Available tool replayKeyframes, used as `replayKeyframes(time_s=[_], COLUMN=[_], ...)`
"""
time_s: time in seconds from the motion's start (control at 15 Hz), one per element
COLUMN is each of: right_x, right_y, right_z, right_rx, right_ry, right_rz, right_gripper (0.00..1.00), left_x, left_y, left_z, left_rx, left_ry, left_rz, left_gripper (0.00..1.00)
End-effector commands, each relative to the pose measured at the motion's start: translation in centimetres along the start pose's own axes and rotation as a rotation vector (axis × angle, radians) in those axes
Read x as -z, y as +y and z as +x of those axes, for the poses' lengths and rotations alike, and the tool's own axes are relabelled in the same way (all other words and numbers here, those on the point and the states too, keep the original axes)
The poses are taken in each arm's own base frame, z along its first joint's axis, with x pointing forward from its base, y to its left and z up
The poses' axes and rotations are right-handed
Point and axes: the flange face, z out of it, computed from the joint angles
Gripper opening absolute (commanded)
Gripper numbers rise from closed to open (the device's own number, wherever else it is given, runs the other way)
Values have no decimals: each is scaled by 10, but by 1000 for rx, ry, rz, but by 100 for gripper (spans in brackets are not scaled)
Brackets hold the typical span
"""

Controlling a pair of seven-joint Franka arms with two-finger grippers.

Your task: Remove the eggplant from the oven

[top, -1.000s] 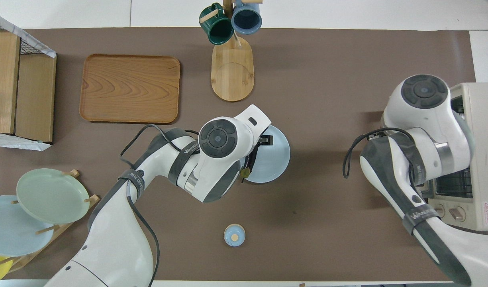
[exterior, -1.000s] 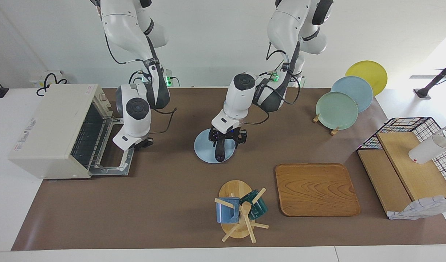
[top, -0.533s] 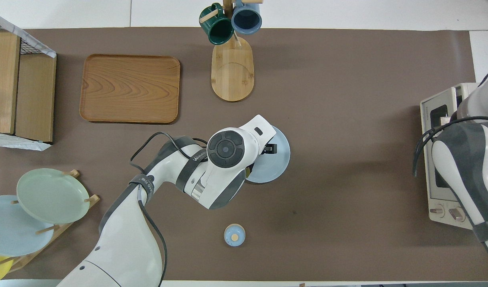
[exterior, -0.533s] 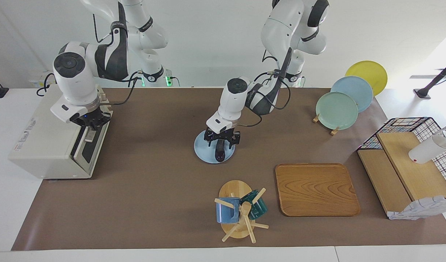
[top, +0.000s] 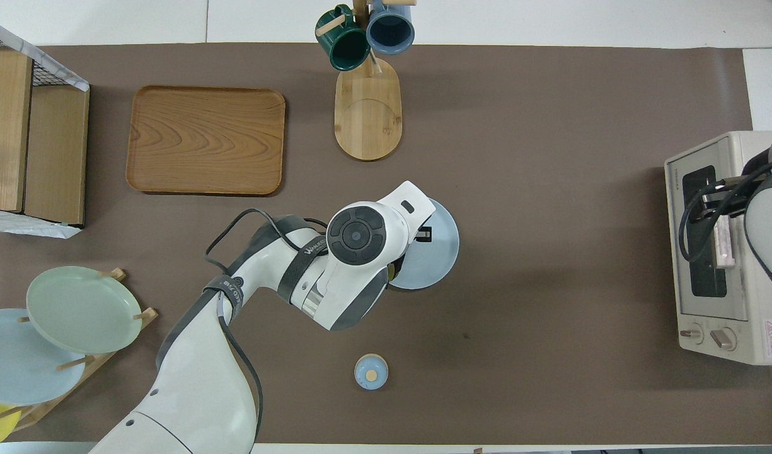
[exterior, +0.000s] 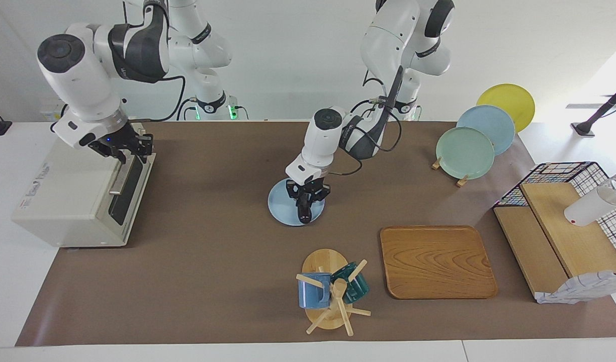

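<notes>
The cream oven stands at the right arm's end of the table, its dark glass door closed. The dark eggplant is out of it and lies on a pale blue plate mid-table. My left gripper hangs low over the eggplant's end nearer the robots with its fingertips partly open and closing. I cannot tell whether they touch it. From overhead the left wrist hides the eggplant. My right gripper hovers open just above the oven's top front edge, over the door's bar handle, holding nothing.
A mug rack and a wooden tray sit farther from the robots than the plate. A stand of plates and a wire basket with wooden boards are at the left arm's end. A small blue lid lies near the robots.
The oven door went from dropped open to closed. My right gripper lifted off the door handle and opened. My left gripper's fingers began to close over the plate as the arm moved down a little.
</notes>
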Motion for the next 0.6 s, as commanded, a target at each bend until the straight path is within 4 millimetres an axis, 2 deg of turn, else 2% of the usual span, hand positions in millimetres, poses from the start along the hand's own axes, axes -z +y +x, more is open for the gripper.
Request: replayKeyframes(time_s=[0.0,0.07,0.13,0.2,0.27,0.4,0.47,0.53], right_x=[8,10,11,10,9,10,8,11], right_y=[0,-1,-1,-2,-2,-11,-15,-27], right_z=[-2,-2,-1,-1,-1,0,0,-3], right_rx=[8,8,8,6,7,-3,0,19], right_ry=[4,12,18,16,15,16,11,13], right_rz=[47,45,44,44,44,74,90,88], right_gripper=[58,62,68,96,100,100,100,100], left_x=[9,15,31,45,64,99,112,122], left_y=[-1,-3,-3,-13,-25,-61,-84,-112], left_z=[3,6,13,26,43,83,105,124], left_rx=[45,53,65,98,126,182,202,198], left_ry=[15,10,8,-2,2,-7,-11,-10], left_rz=[-12,-9,-13,-16,-15,0,10,15], left_gripper=[0,0,0,0,0,0,0,0])
